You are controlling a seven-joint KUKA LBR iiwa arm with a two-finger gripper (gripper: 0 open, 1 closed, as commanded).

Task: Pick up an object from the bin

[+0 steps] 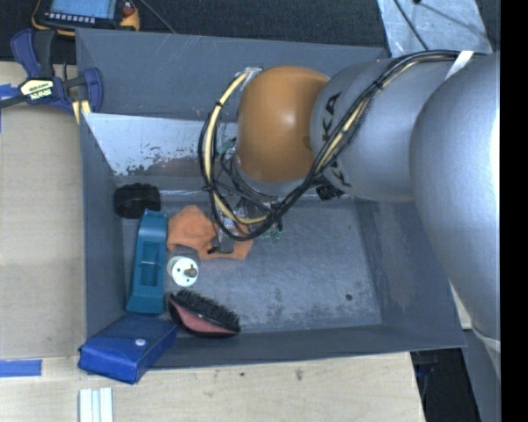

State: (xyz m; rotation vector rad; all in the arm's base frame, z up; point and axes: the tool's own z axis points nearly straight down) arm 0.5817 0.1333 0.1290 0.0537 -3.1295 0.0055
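Hanging over the orange cloth (192, 224) by the bin's (334, 275) left wall, we judged nothing lifted yet. We couldn't tell how the jaws stood.

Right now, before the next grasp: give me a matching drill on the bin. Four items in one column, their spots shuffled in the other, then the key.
Items
1. black round piece
2. orange soft thing
3. white disc
4. dark brush

Spots
A. just right of the long blue block, about halfway along it
B. past the blue block's end toward the view's top
C. closest to the arm's orange cover
D. at the blue block's lower end, by the bin's front wall

Pairs: 1-B, 2-C, 3-A, 4-D
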